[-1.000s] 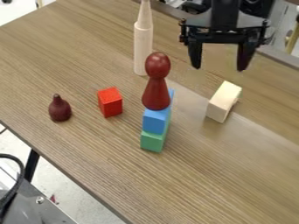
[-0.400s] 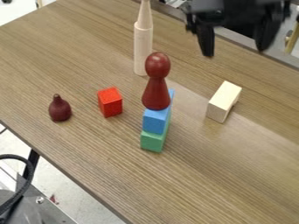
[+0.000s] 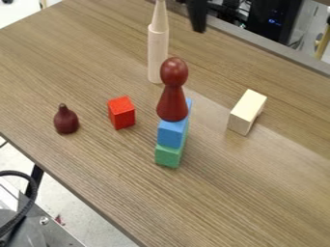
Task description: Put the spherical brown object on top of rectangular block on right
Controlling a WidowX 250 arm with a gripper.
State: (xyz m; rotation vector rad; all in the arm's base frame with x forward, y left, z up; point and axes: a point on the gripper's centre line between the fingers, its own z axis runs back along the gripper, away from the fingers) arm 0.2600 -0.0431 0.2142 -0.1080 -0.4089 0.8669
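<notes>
The gripper shows a black, narrow shape with a blunt lower end.

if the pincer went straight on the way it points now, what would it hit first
Probably the tabletop, near its far edge: the pincer points down, right of the tall pale peg in the picture. Its height is unclear, so the exact spot is uncertain.

Black hand at top edge

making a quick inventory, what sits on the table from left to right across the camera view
Small brown bulb shape, red block, brown round-topped figure standing on stacked blue and green blocks, pale rectangular block.
</notes>
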